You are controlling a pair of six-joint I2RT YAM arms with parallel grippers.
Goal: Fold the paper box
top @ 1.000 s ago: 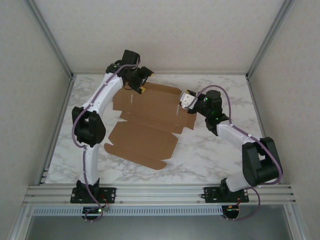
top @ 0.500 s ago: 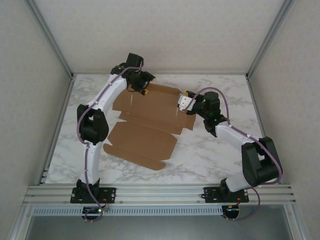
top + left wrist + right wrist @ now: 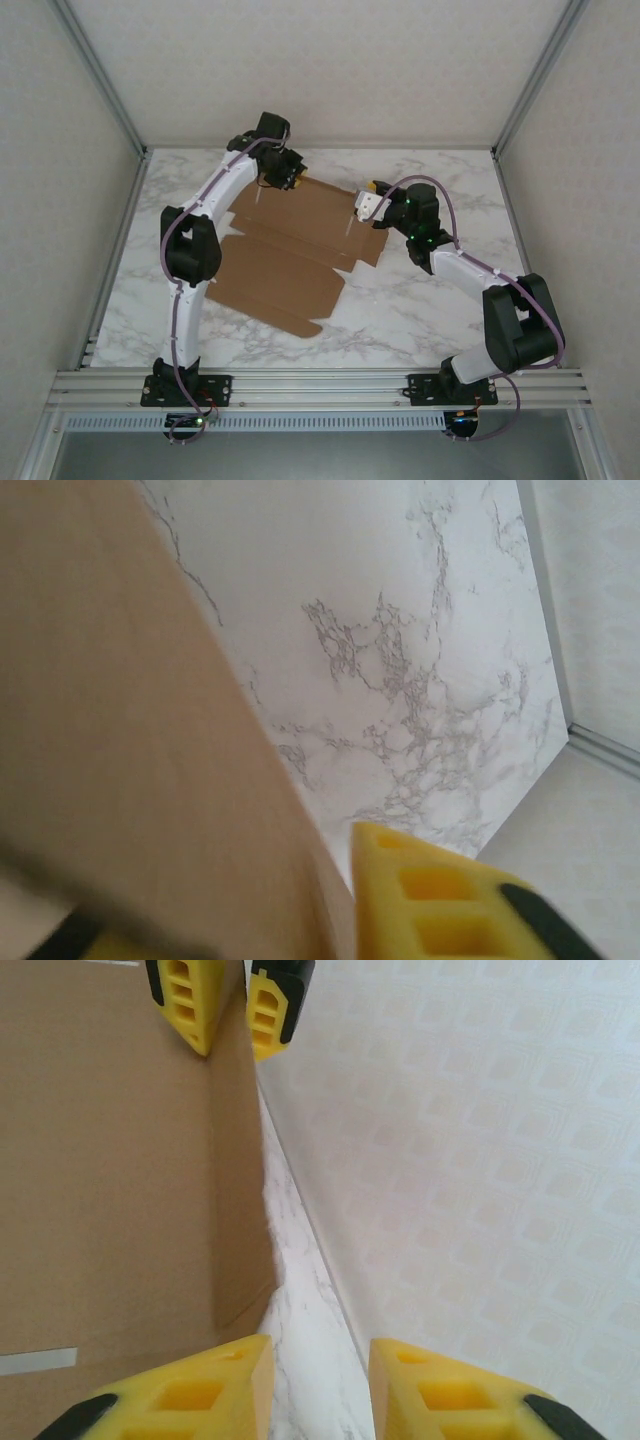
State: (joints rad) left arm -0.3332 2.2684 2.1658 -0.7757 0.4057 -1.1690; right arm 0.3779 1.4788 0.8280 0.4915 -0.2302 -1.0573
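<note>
**Taking hold of the far flap before the first fold**

Shows the paper box [image 3: 285, 265] spread open and mostly flat on the marble table [image 3: 400, 320], between the two arms. Places the left gripper [image 3: 280, 178] at the sheet's far left corner, closing on the cardboard edge, with brown board tight against a yellow finger [image 3: 440, 895] in the left wrist view. Places the right gripper [image 3: 365, 203] at the far right edge, fingers apart over bare table, holding nothing.

Reads as an early step: securing the far flap, with no panel folded yet. Calls next for raising that flap along its crease, probably with the right side closing on the opposite corner so both ends rise evenly.

Leaves the depth of the left grip unclear behind heavy blur. Hides part of the sheet's left side under the left arm [image 3: 190, 250].
</note>
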